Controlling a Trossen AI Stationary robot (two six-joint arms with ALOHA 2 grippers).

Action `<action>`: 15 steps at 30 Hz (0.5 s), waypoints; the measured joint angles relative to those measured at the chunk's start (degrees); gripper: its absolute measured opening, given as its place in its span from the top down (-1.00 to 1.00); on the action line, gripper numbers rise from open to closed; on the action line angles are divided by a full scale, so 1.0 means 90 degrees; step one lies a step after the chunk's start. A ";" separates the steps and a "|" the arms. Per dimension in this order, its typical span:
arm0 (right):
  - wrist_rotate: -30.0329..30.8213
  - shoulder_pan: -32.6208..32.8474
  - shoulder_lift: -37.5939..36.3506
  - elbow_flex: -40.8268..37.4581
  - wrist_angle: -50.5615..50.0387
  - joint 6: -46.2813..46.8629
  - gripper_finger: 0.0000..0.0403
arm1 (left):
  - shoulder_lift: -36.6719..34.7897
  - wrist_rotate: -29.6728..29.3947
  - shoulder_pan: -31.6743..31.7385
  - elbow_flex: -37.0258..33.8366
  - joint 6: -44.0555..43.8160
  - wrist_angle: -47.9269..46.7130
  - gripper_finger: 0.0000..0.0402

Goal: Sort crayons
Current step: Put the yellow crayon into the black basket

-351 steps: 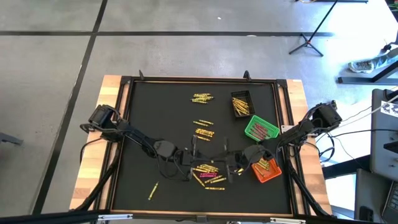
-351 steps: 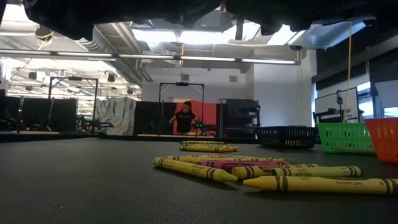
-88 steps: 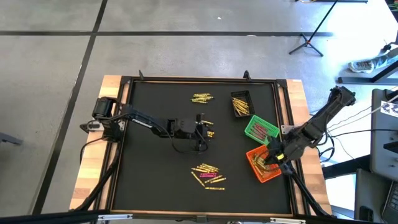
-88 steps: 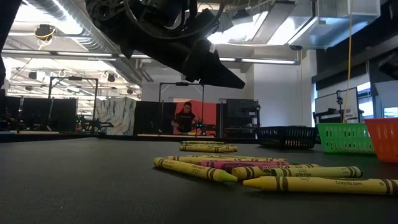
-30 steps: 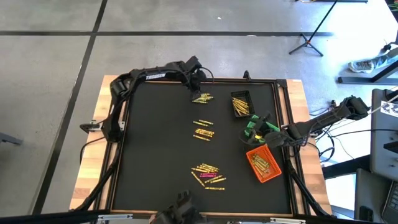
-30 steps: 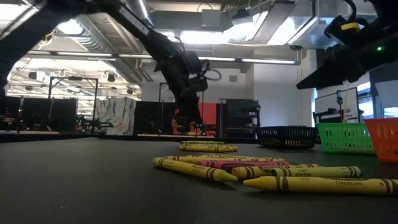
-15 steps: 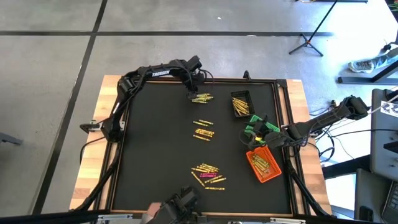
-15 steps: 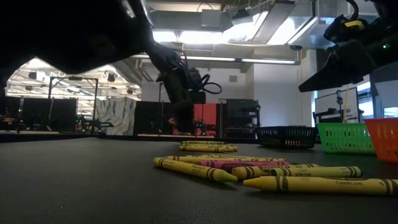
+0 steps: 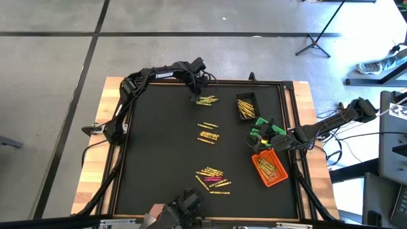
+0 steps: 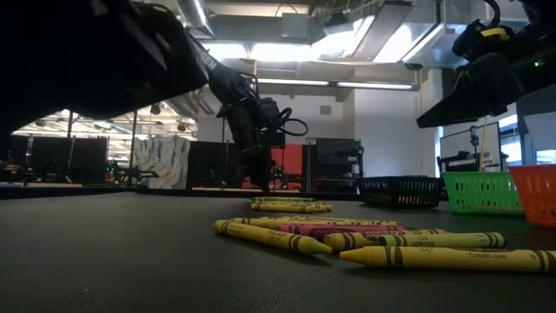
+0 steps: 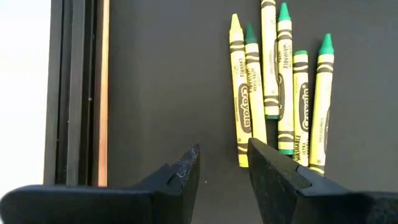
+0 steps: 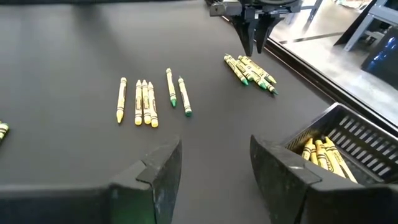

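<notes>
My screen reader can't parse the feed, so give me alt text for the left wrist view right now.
The left gripper hangs open and empty over the black mat, its two dark fingers just short of a group of six yellow-wrapped crayons lying side by side, most with green tips and one with a yellow tip. The table's wooden edge runs along one side.

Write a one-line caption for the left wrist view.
Open left end effector poised beside a cluster of green-tipped crayons.

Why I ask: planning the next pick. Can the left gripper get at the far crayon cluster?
Probably yes: the left gripper hangs open beside the green-tipped crayons, nothing lying between.
</notes>
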 joint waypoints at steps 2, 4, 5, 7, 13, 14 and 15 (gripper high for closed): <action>0.0000 0.0000 -0.0001 0.0000 0.0003 0.0054 0.06 | 0.0055 0.0110 0.0013 -0.0001 0.0007 0.0008 0.41; 0.0002 0.0000 -0.0001 0.0000 0.0002 0.0116 0.06 | 0.0106 0.0251 0.0023 -0.0012 0.0007 -0.0035 0.41; 0.0002 0.0000 -0.0001 0.0000 0.0000 0.0135 0.06 | 0.0128 0.0247 0.0017 -0.0010 0.0016 -0.0016 0.41; 0.0002 0.0000 0.0001 0.0000 -0.0014 0.0142 0.06 | 0.0166 0.0214 0.0016 -0.0010 0.0039 -0.0022 0.41; 0.0005 0.0000 0.0001 0.0002 -0.0022 0.0152 0.06 | 0.0261 0.0125 0.0016 0.0002 0.0114 0.0003 0.41; 0.0005 0.0000 0.0001 0.0002 -0.0022 0.0152 0.06 | 0.0259 0.0124 0.0012 0.0002 0.0114 0.0019 0.41; 0.0005 0.0000 0.0001 0.0002 -0.0022 0.0152 0.06 | 0.0253 0.0126 0.0011 0.0001 0.0114 0.0029 0.42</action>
